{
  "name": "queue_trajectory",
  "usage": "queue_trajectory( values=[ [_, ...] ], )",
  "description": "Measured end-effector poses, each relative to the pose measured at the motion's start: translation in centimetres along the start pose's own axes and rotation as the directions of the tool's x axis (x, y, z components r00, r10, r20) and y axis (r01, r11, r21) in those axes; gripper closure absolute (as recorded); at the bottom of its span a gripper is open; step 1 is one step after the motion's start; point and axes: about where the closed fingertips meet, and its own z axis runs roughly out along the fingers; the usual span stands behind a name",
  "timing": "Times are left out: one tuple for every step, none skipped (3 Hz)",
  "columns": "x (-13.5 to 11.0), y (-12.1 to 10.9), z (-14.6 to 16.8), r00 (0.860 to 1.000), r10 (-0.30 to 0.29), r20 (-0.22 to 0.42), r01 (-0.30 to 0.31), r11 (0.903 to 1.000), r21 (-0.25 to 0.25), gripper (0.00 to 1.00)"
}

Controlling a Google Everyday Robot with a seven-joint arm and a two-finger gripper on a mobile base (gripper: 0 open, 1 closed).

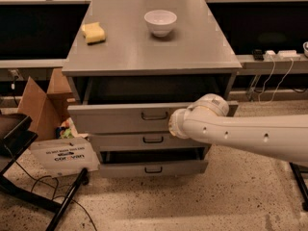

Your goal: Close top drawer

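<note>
Looks like a lab or workshop: speckled hard floor (216,201), grey metal counter (144,52), long bench (38,64) behind, power bricks (279,54) and cables (269,76) far right, cardboard box (41,105) left. The pincer (172,124) sits against the top drawer (115,117).

The white arm (240,134) reaches in from the right edge and runs leftward, rising slightly along its length. It ends in a bulky rounded wrist (209,109) whose flat end cap (176,124) faces left. The tool sits beyond that wrist, on its far side, masked by the arm's own bulk.
</note>
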Motion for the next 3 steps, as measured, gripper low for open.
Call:
queue_trajectory(
  values=[
    [1.64, -4.42, 0.54, 1.0, -0.006, -0.027, 0.006, 0.9997, 0.025, 0.97],
    [1.6, -4.56, 0.5, 1.0, -0.005, -0.026, 0.006, 0.9996, 0.028, 0.74],
    [1.6, -4.56, 0.5, 1.0, -0.005, -0.026, 0.006, 0.9996, 0.028, 0.51]
  ],
)
